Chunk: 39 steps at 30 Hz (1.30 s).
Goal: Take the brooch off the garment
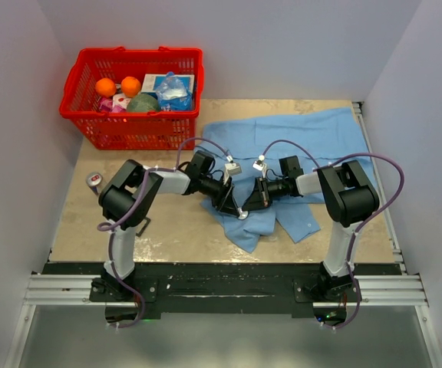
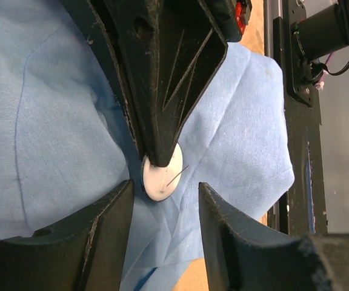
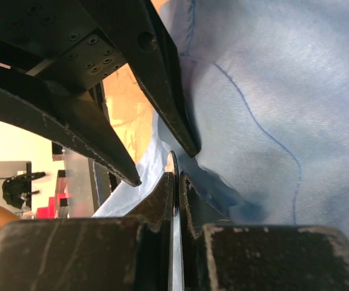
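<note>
Two grippers crowd the brooch [image 2: 162, 179]: the right gripper [image 3: 176, 179] pinches its rim, the left gripper [image 2: 164, 191] stands spread around it, so a pull could drag the unheld garment [image 2: 53, 121] along.

The left arm [image 1: 129, 201] and right arm [image 1: 345, 195] are basically the same build: chunky black joint housings with pale grey-white tubes between them, a purple cable [image 1: 203, 139] looping off each one, and a little white-silver camera block [image 1: 232, 168] up by the wrist. Up close the fingers [image 2: 96, 239] are matte black plastic wedges, pretty scuffed with pale nicks along the edges, with triangular ribs and a round hole moulded into the sides. The bases [image 1: 121, 287] are black too.
</note>
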Motion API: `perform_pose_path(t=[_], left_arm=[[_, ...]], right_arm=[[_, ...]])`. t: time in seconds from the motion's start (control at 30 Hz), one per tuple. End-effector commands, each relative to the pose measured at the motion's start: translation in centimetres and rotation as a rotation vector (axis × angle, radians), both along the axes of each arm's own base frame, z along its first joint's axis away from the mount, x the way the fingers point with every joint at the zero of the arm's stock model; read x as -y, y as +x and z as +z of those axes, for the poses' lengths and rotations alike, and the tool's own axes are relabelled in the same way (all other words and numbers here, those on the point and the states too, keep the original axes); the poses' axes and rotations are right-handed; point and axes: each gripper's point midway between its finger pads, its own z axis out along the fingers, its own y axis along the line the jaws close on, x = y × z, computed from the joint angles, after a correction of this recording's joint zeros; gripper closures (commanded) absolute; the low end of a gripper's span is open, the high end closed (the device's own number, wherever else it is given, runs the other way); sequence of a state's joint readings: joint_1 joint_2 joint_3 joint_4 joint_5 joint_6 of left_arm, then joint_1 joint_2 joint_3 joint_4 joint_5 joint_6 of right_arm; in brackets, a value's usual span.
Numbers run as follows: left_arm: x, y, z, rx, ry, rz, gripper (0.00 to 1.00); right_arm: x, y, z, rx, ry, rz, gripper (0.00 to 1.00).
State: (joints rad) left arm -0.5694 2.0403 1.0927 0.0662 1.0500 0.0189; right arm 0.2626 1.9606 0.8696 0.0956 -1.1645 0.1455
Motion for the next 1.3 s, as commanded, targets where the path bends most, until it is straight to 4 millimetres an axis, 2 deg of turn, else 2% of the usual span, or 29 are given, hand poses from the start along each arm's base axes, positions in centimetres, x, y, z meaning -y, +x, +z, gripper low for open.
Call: perform_pose_path(t=[0.0, 0.5, 0.8, 1.27], left_arm=[[0.6, 1.1, 0.6, 0.031, -0.035, -0.008, 0.51], [1.0, 1.4, 0.0, -0.003, -0.04, 0.004, 0.64], [0.8, 1.9, -1.2, 0.003, 0.007, 0.028, 0.71], [0.9, 3.4, -2.8, 0.041, 0.08, 0.09, 0.75]], right_arm=[[-0.4, 0.6, 2.1, 0.069, 0.05, 0.026, 1.0], [-0.5, 1.2, 2.0, 0.064, 0.039, 0.013, 1.0], [-0.5, 1.2, 2.0, 0.056, 0.041, 0.003, 1.0], [-0.9, 1.1, 2.1, 0.048, 0.045, 0.003, 1.0]])
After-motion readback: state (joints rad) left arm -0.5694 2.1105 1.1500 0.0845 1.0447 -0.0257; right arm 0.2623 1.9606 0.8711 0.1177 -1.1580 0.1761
